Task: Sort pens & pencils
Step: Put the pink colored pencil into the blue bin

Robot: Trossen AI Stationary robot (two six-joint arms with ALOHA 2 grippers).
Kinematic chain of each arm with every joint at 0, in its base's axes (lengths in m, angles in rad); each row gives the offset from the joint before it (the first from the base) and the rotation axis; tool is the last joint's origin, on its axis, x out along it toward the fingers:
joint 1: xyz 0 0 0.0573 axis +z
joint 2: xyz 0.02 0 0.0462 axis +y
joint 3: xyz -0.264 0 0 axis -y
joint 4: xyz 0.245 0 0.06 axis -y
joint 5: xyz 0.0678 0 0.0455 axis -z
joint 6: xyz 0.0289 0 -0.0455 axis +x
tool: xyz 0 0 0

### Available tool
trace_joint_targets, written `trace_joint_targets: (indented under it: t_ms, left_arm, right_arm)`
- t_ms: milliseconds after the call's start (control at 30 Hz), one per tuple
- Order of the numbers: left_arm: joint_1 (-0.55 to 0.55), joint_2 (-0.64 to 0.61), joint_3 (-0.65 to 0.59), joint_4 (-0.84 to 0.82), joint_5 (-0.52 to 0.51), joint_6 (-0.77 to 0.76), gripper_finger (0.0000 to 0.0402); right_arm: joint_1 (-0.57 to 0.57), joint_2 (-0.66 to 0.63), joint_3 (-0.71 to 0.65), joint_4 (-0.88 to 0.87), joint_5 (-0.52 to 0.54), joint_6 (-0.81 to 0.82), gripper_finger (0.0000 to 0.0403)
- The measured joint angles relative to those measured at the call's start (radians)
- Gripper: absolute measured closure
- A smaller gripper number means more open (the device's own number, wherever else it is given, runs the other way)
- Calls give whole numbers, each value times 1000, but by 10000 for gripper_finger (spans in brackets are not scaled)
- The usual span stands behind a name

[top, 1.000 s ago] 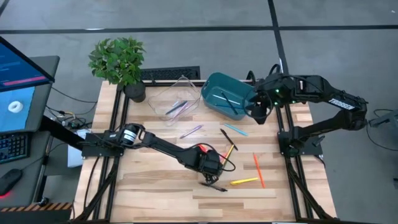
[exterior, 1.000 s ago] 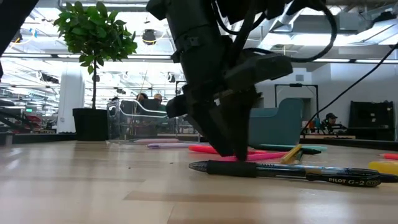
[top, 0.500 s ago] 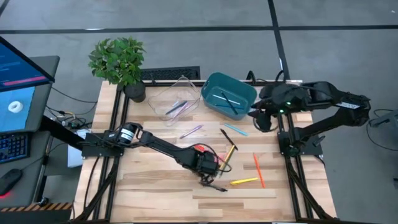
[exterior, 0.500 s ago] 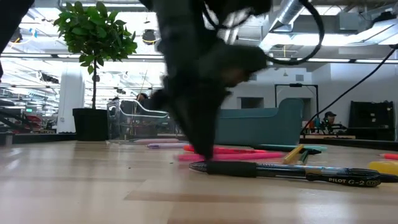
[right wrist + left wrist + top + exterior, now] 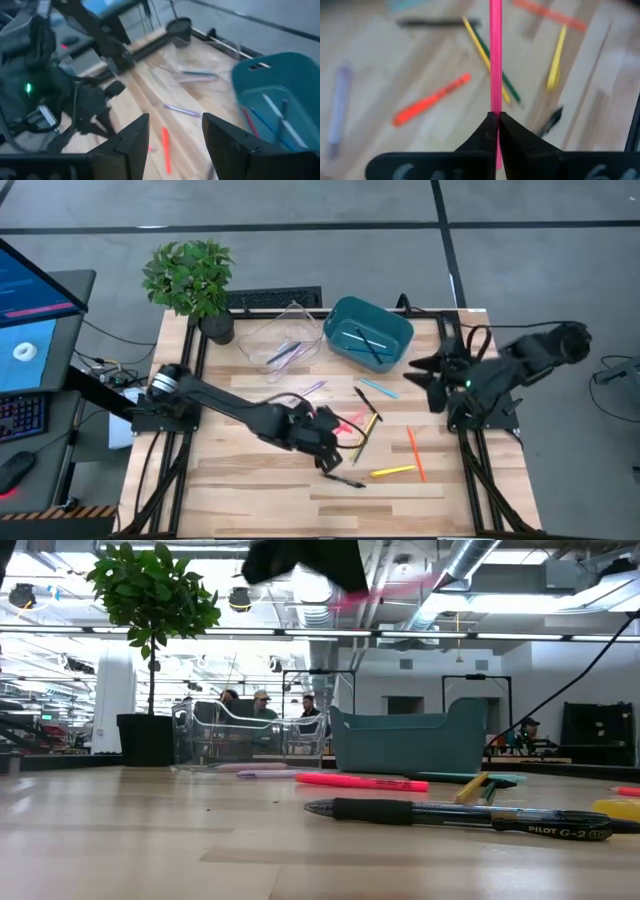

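My left gripper hangs high over the table's middle, shut on a pink stick, one of the pens & pencils; the low view shows both blurred at the top. Below lie loose ones: a black pen, a yellow one, an orange one, a yellow pencil, a purple one and a red-pink marker. My right gripper stands open near the table's right edge, beside the teal bin, touching nothing. My left gripper pinches the pink stick between its two fingertips. The fingers slant down from the table's left, and the stick lies across them, most of its length jutting out to the right of the tips. It is lifted clear of the table.
The teal bin holds a few sticks. A clear container with purple sticks stands left of it, and a potted plant sits at the far left corner. Bare wood lies along the near edge. People show in the room beyond.
My left gripper has taken hold of the pink stick on the table and risen steeply, carrying it clear; the black pen stays where it was. My right arm has swung, and its gripper has drawn away from the teal bin toward the table's right edge.
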Motion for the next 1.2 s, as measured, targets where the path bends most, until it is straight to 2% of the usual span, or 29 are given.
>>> trace_joint_targets:
  t_ms: [133,267,367,500,633,833,1000,1200]
  left_arm:
    - [-26,-101,1,10,-118,1,400]
    - [-57,-182,1,52,-223,39,401]
    - [-75,-226,1,156,-272,125,401]
    - [-91,-251,2,304,-295,251,401]
    - [-93,-251,2,399,-295,343,401]
    - [-93,-250,2,407,-310,364,401]
    - [-91,-250,2,409,-319,369,401]
    - [-85,-245,2,416,-324,379,401]
  right_arm:
    - [56,5,-100,196,54,-33,200]
    - [74,25,-157,455,54,-155,200]
    - [64,59,-166,601,34,-263,200]
    - [27,109,-166,730,-47,-360,200]
    - [-17,151,-166,832,-157,-415,199]
    - [-60,192,-166,945,-258,-431,175]
    - [-92,206,-166,987,-297,-431,154]
    - [-127,205,-167,991,-332,-444,163]
